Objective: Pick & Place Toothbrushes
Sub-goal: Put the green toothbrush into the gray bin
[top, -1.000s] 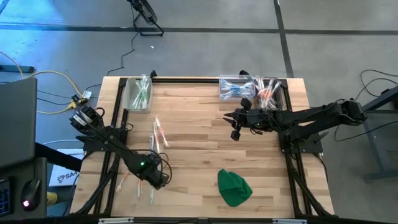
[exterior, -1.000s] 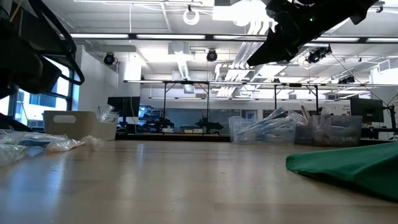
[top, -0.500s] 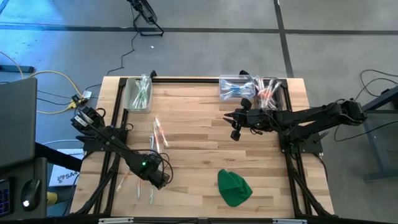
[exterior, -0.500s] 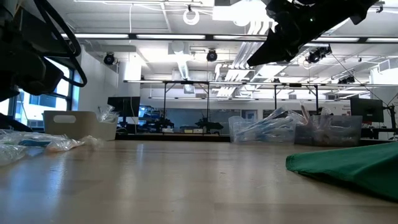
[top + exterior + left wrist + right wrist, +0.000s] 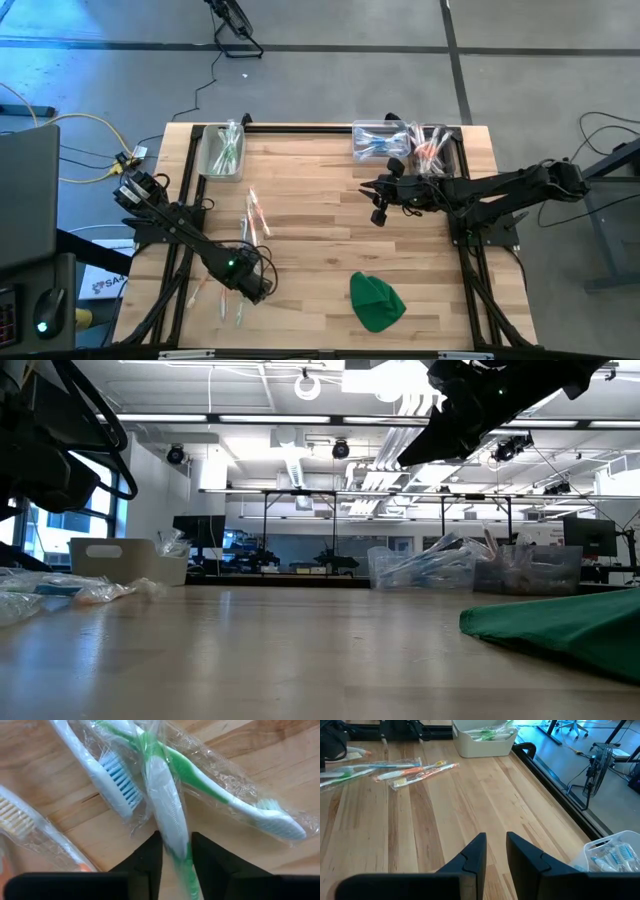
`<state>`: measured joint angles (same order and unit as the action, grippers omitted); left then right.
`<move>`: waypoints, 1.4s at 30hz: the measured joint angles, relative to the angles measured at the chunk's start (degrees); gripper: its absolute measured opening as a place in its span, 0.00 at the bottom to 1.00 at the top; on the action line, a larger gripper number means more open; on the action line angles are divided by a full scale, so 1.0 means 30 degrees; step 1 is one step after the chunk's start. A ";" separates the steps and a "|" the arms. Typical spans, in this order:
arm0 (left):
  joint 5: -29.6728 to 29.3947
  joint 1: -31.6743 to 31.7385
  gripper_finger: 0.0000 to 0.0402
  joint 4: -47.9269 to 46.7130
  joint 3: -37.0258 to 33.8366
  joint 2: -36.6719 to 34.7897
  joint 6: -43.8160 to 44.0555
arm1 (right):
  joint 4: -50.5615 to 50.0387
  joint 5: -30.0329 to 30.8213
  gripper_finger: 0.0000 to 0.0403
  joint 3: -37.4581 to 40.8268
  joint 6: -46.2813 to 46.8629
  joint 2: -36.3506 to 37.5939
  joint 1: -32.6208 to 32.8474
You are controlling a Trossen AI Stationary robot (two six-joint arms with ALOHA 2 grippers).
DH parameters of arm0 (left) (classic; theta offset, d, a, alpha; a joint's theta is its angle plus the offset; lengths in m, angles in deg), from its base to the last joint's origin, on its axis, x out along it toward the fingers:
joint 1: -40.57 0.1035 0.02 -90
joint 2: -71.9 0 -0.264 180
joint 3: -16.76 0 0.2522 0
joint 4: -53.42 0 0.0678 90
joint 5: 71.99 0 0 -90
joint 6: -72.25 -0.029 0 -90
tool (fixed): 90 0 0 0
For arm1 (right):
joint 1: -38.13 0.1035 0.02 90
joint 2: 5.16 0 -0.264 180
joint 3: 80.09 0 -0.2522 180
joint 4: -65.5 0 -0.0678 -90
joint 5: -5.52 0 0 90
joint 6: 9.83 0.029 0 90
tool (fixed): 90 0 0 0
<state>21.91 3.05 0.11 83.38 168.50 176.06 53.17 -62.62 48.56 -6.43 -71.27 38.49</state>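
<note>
On the wooden worktop [image 5: 320, 220], my right gripper [image 5: 377, 190] hangs mid-air well beyond the green cloth [image 5: 376, 301], toward the far edge, jaws narrowly parted, empty. My left gripper [image 5: 175, 851], left of the cloth, has its jaws around a wrapped green toothbrush [image 5: 162, 795] among loose toothbrushes [image 5: 255, 215].

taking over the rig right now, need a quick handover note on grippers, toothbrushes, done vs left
Left gripper: low at the table's near left, fingers either side of a wrapped green-and-white toothbrush, not lifted.
Right gripper: hovering mid-table, narrow gap, empty.
Done: toothbrushes in the white bin and clear bins at the far edge.
Left: loose wrapped toothbrushes on the left side.
</note>
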 joint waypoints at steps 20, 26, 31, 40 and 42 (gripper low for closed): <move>-0.0266 0.0007 0.14 -0.0639 0.0921 0.0099 -0.1554 | 0.0000 0.0000 0.16 0.0000 0.0007 0.0000 0.0000; -0.0633 0.0000 0.13 -0.0444 0.1785 0.0109 -0.3008 | -0.0083 0.0000 0.16 0.0000 0.0007 0.0000 0.0000; -0.1472 0.0007 0.13 -0.0571 0.2199 0.0073 -0.3391 | -0.0274 0.0000 0.16 0.0000 0.0007 0.0000 0.0004; -0.1980 0.1103 0.13 -0.0822 0.2528 0.0066 -0.6437 | -0.0277 0.0000 0.16 0.0000 0.0007 0.0000 0.0004; -0.1980 0.1607 0.13 -0.0871 0.2528 0.0066 -0.7696 | -0.0283 0.0000 0.16 0.0000 0.0007 0.0000 0.0007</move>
<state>15.97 7.87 -2.50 90.97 168.70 152.98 52.32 -62.62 48.56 -6.41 -71.27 38.51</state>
